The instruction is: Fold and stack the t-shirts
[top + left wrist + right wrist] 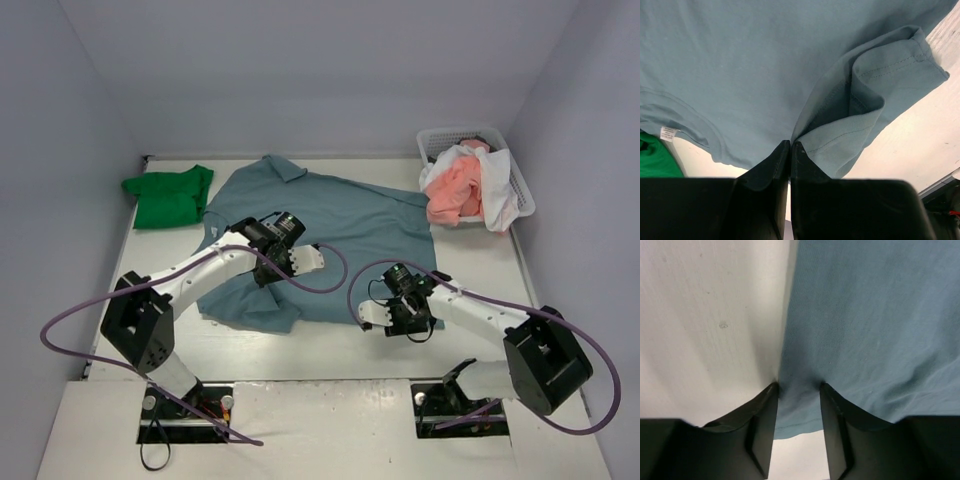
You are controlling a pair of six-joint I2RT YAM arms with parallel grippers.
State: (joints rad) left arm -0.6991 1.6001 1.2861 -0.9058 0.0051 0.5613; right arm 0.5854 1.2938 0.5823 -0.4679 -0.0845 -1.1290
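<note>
A light blue t-shirt (340, 215) lies spread across the middle of the table. My left gripper (312, 260) is over its near left part, shut on a fold of the blue cloth (790, 144) beside a crumpled sleeve (885, 80). My right gripper (368, 318) is at the shirt's near edge. Its jaws stand apart astride the hem (799, 390), with blue cloth lying between the fingers (765, 410). A bright green t-shirt (168, 197) lies folded at the far left. Salmon pink (455, 195) and white (500, 190) t-shirts spill from the basket.
A white mesh basket (440, 140) stands at the back right corner, against the wall. Walls close the table in at the left, back and right. Purple cables loop from both arms over the near part of the table.
</note>
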